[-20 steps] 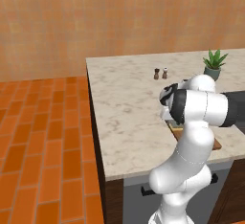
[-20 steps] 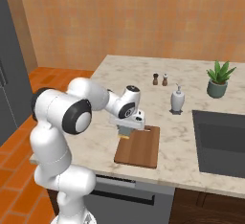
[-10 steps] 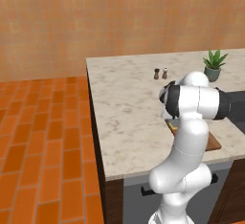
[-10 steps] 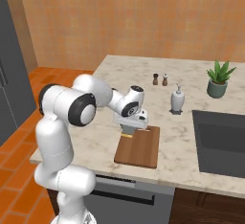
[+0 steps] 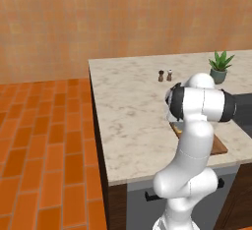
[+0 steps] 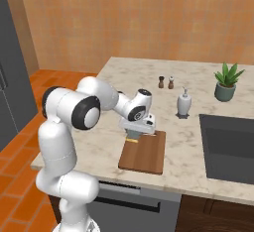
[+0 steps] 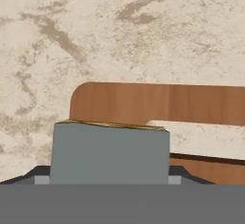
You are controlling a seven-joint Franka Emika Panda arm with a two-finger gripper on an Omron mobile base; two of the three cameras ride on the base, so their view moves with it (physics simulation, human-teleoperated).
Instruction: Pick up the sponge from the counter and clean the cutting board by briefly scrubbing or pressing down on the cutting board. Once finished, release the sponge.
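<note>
Gripper: the gripper hangs low over the far edge of the board in the right base view; in the hand view its two dark tips sit tight against either side of a grey-blue block, so it reads as clamped on the sponge rather than standing open.
Sponge: the sponge is held between the fingers, grey-blue face toward the hand camera, a thin yellow edge along its top; in the right base view a sliver of yellow shows just under the hand, at the board's left end.
Cutting board: the cutting board lies flat on the counter near the front edge; whether the sponge touches the wood cannot be told.
Step in hand: by judgement, the sponge is picked and brought to the board; the press or scrub is not yet plainly done.
Next move: probably a short push down onto the wood, a brief rub, then parting the fingers to let go.
Further back: soap dispenser; two small shakers; potted plant; dark sink to the right.
</note>
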